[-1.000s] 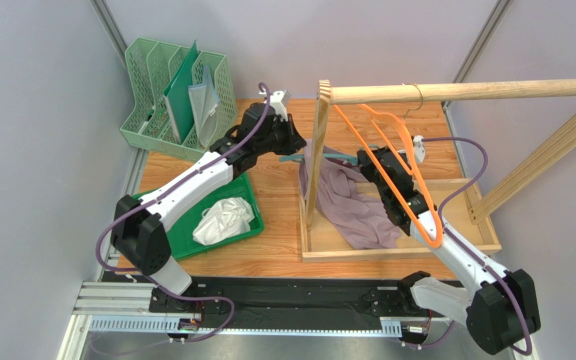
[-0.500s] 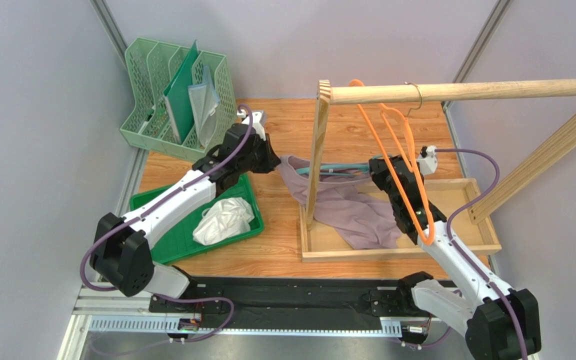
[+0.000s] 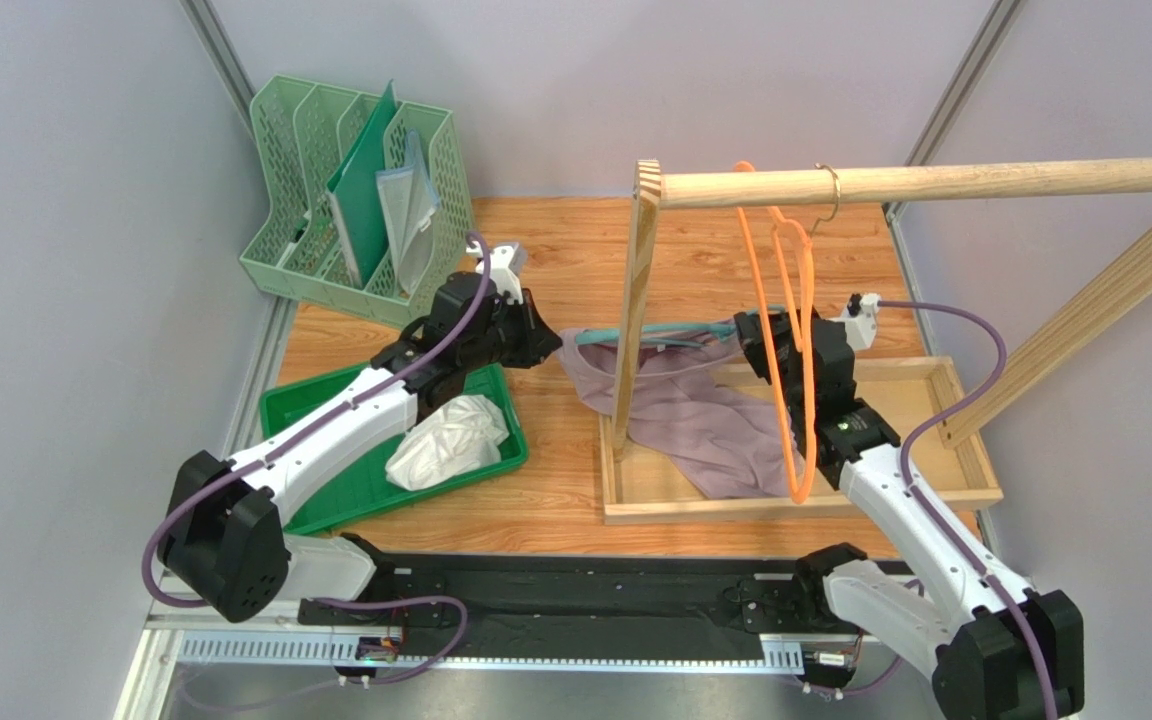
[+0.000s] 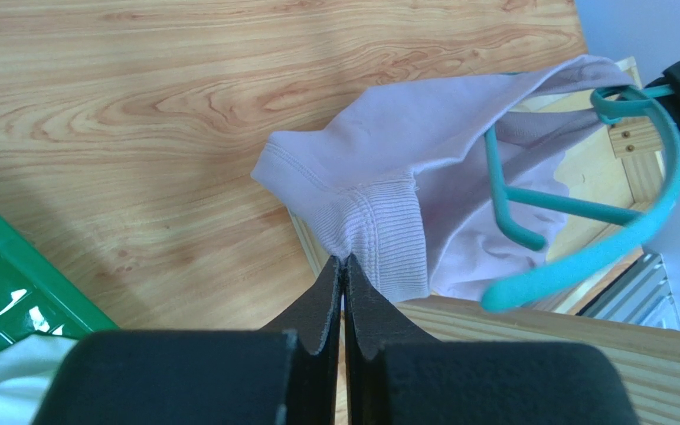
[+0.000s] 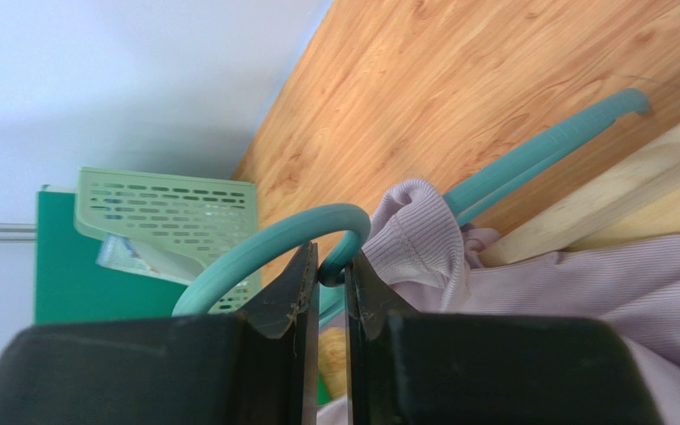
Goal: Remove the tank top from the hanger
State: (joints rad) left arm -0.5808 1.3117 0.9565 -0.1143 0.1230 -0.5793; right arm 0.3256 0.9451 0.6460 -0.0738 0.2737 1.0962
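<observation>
The lilac tank top (image 3: pixel 702 428) lies half in the wooden rack's base tray (image 3: pixel 928 390) and stretches left past the post. My left gripper (image 3: pixel 545 342) is shut on its ribbed hem (image 4: pixel 388 239), with the tips (image 4: pixel 343 261) pinching the fabric edge. A teal hanger (image 3: pixel 672 333) runs level through the garment. My right gripper (image 3: pixel 748 338) is shut on the hanger's curved hook (image 5: pixel 273 243), seen between its jaws (image 5: pixel 333 266). One shoulder strap (image 5: pixel 414 230) still loops round the hanger arm. The hanger's other end (image 4: pixel 583 257) pokes out of the cloth.
An orange hanger (image 3: pixel 785 345) hangs from the wooden rod (image 3: pixel 958 180) right beside my right arm. The rack's upright post (image 3: pixel 632 315) stands between the grippers. A green tray (image 3: pixel 334 488) with white cloth (image 3: pixel 447 438) lies left, and a green file rack (image 3: pixel 357 188) stands at the back left.
My left gripper has drawn left and nearer with the tank top's hem, stretching the cloth past the post. The right gripper shifted slightly right, and the orange hanger swung to hang straighter.
</observation>
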